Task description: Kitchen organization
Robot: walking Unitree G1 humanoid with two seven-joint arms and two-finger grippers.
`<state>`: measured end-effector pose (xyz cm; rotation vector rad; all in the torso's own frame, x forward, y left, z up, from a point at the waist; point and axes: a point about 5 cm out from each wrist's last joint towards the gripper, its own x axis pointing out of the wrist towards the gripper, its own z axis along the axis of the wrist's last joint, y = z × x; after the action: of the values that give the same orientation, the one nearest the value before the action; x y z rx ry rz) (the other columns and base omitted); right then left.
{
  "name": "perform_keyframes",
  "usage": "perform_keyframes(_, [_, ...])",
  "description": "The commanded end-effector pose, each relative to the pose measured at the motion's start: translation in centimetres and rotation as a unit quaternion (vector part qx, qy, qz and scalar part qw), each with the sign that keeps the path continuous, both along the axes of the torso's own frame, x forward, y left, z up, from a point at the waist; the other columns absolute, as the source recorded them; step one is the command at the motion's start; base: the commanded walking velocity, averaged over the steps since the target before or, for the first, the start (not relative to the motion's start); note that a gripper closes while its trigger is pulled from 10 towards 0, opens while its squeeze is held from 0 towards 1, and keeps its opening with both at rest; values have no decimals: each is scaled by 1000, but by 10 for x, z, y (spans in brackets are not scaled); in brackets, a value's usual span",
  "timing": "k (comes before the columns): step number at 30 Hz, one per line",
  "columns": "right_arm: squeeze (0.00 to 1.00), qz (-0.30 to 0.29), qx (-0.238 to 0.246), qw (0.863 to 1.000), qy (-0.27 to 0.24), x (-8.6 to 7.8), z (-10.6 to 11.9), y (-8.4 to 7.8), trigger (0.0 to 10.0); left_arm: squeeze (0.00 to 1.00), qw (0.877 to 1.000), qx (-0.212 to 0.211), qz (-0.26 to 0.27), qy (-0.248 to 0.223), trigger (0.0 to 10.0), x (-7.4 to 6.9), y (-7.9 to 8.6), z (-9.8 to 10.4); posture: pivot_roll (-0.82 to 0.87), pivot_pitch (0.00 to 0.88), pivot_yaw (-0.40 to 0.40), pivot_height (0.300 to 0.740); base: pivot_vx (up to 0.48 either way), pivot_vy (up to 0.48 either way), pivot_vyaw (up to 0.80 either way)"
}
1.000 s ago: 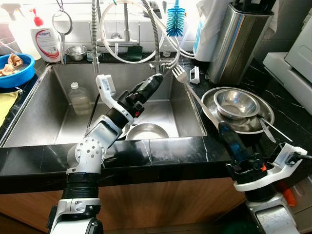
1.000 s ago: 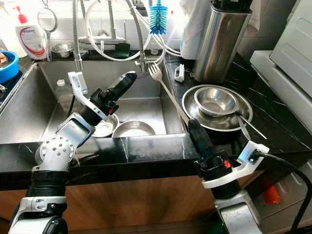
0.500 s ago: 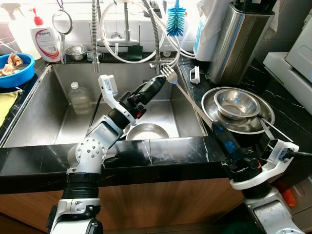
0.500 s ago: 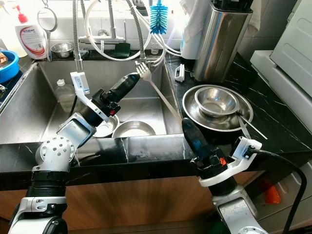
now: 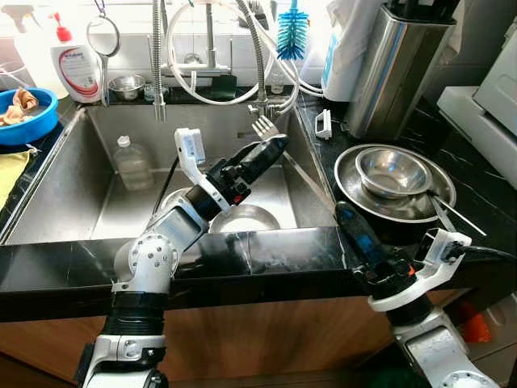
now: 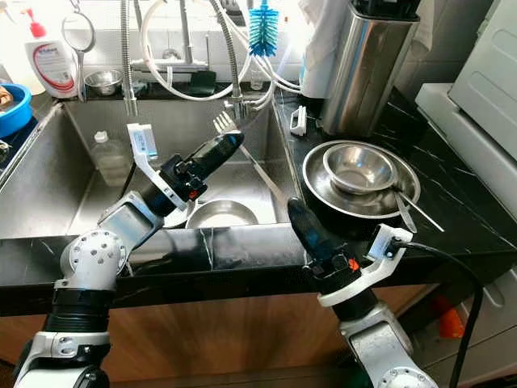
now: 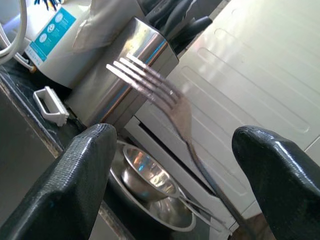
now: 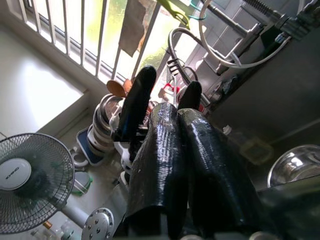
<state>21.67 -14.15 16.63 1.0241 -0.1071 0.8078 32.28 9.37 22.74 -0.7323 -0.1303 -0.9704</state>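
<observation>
Since a second ago, our right gripper (image 5: pixel 353 225) has carried the fork (image 5: pixel 279 145) leftward, so its tines now stand over the sink (image 5: pixel 65 174) near the tap hoses instead of over the counter edge, and our left gripper (image 5: pixel 271 147) has stretched further toward it. The fork is a long, slim piece of bright metal with four tines, tilted upward and away from us, its handle running down to the right gripper at the front rim of the counter. The right gripper's fingers (image 8: pixel 195 165) are pressed together on the handle's lower end; the handle itself is hidden between them in the right wrist view. The left gripper's fingers (image 7: pixel 75 180) stand wide apart, one on each side of the fork's neck, not touching it as far as we can see.

Below the left arm, a steel bowl (image 5: pixel 244 219) lies on the sink floor, and a clear plastic bottle (image 5: pixel 129 162) stands in the sink's left part. On the counter to the right, a small metal bowl (image 5: pixel 392 171) sits inside a wider steel dish (image 5: pixel 351 182).

Our left wrist view shows the tines close up, slightly blurred, against a steel knife holder (image 7: pixel 125 75) and a white appliance door (image 7: pixel 250 65). Our right wrist view looks past the closed fingers to a window with bars, stacked dishes and a fan (image 8: pixel 30 187).
</observation>
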Motion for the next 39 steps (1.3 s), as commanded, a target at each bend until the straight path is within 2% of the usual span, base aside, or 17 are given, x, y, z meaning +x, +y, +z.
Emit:
perform_keyframes(1, [0, 12, -6, 1000, -12, -3, 4, 2, 10000, 0, 1000, 14, -13, -14, 10000, -6, -3, 2, 19, 41, -40, 740, 0, 0, 0])
perform_keyframes(6, [0, 13, -7, 1000, -12, -3, 4, 2, 10000, 0, 1000, 15, -22, -14, 10000, -8, -4, 2, 18, 37, -41, 740, 0, 0, 0])
perform_keyframes(8, [0, 13, -12, 1000, -12, -3, 3, 3, 10000, 0, 999, 16, -24, -13, 7569, -8, -5, 1, 19, 34, -42, 740, 0, 0, 0])
perform_keyframes(9, [0, 13, -13, 1000, -12, -3, 3, 3, 10000, 0, 999, 17, -25, -12, 3490, -8, -5, 1, 19, 34, -42, 740, 0, 0, 0])
perform_keyframes(10, [0, 14, -13, 1000, -12, -3, 3, 3, 10000, 0, 999, 18, -26, -11, 3490, -8, -6, 1, 19, 34, -42, 740, 0, 0, 0])
perform_keyframes(11, [0, 15, -13, 1000, -11, -3, 3, 3, 10000, 0, 999, 18, -27, -11, 706, -8, -6, 1, 20, 33, -42, 740, 0, 0, 0])
perform_keyframes(12, [0, 15, -13, 1000, -11, -3, 2, 4, 10000, 0, 999, 18, -28, -12, 0, -9, -6, 1, 20, 33, -42, 740, 0, 0, 0])
perform_keyframes(39, [0, 11, -24, 1000, -14, -2, 1, 4, 10000, 0, 1000, 7, -23, -5, 0, -8, -4, 2, 20, 40, -45, 740, 0, 0, 0])
